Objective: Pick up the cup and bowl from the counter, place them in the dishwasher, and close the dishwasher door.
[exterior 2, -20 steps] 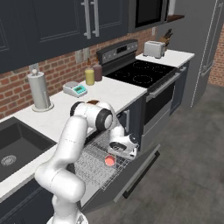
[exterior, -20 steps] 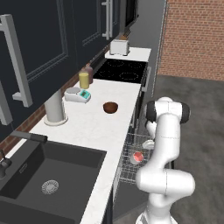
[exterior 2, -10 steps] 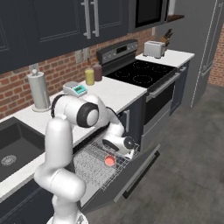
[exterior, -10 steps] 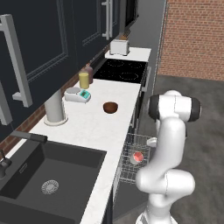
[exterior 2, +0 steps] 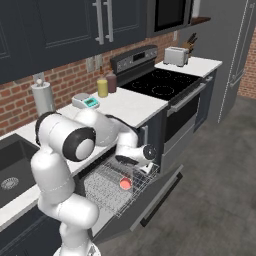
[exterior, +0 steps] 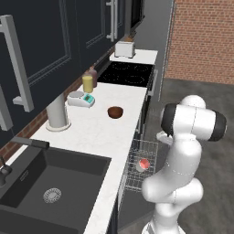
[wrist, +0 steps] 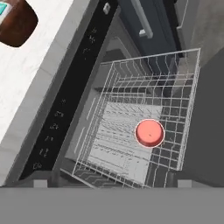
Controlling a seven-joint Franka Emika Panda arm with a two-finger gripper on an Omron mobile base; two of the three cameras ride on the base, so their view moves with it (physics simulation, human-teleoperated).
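Left base view: bowl (exterior: pixel 115 112) at frame centre on the counter (exterior: pixel 91 132); cup (exterior: pixel 144 163) in the dishwasher rack (exterior: pixel 137 170), lower centre.
Right base view: hand (exterior 2: pixel 141 161), jaws apart and empty, above the cup (exterior 2: pixel 125 184); dishwasher door (exterior 2: pixel 145 207) down.
Hand view: cup (wrist: pixel 149 133) centre-right; bowl (wrist: pixel 17 22) upper left.

No readable text, label, brand, number or sign anywhere in these views.

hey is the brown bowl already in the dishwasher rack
No, the bowl sits on the counter, while the rack holds just the cup.
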